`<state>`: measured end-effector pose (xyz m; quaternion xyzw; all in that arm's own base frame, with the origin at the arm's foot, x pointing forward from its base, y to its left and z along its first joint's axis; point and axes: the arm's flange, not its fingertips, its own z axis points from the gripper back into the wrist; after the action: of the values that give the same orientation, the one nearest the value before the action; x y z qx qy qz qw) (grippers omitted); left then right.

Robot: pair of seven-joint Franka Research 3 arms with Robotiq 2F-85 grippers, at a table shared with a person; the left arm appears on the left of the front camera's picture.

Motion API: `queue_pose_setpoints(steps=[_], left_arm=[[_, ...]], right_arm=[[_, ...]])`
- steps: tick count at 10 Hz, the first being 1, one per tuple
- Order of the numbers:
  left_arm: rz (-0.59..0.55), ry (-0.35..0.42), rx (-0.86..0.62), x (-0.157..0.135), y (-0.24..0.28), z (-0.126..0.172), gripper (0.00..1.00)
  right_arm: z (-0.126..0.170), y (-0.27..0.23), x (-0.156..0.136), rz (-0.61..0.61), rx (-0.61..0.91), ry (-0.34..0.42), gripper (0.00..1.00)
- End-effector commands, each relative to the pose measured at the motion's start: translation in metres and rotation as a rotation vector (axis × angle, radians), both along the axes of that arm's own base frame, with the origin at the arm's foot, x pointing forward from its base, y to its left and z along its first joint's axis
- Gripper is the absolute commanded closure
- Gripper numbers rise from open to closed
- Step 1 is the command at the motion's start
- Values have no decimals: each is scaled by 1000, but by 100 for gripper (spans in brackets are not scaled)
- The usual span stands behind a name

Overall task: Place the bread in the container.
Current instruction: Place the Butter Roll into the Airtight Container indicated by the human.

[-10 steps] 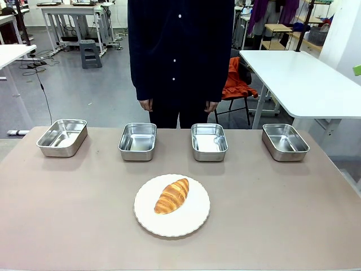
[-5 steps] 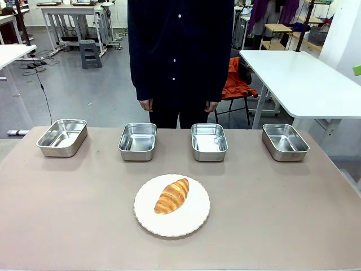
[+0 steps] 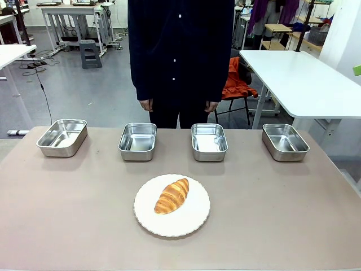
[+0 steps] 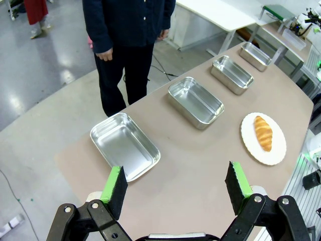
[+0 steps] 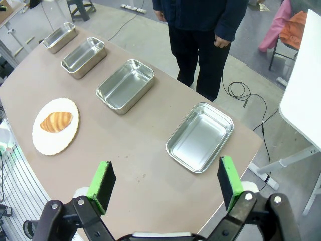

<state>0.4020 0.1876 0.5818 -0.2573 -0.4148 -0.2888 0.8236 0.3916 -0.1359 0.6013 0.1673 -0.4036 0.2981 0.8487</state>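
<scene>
The golden-brown bread (image 3: 172,195) lies on a round white plate (image 3: 192,219) at the middle front of the table; the wrist views also catch the bread (image 4: 263,132) (image 5: 56,121). Several identical steel trays line the far edge, and nothing marks which one is the container: far-left tray (image 3: 62,136), inner-left tray (image 3: 137,141), inner-right tray (image 3: 208,141), far-right tray (image 3: 285,141). All are empty. My left gripper (image 4: 175,186) hangs open high above the table's left end, short of the far-left tray (image 4: 125,145). My right gripper (image 5: 164,183) hangs open high above the right end, near the far-right tray (image 5: 200,136).
A person in a dark buttoned shirt (image 3: 180,51) stands at the far side with both hands down by the thighs. A white table (image 3: 304,79) and a chair draped in orange cloth (image 3: 237,82) stand behind on the right. Bare tabletop surrounds the plate.
</scene>
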Motion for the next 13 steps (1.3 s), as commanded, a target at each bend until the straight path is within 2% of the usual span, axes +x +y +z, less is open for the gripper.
queue_pose_setpoints(steps=[1,13], left_arm=[[-9,-9,-4,-2,1,2,0],[-9,-9,-4,-2,1,2,0]], right_arm=[[0,0,1,11,18,-12,0],[0,0,1,11,18,-12,0]])
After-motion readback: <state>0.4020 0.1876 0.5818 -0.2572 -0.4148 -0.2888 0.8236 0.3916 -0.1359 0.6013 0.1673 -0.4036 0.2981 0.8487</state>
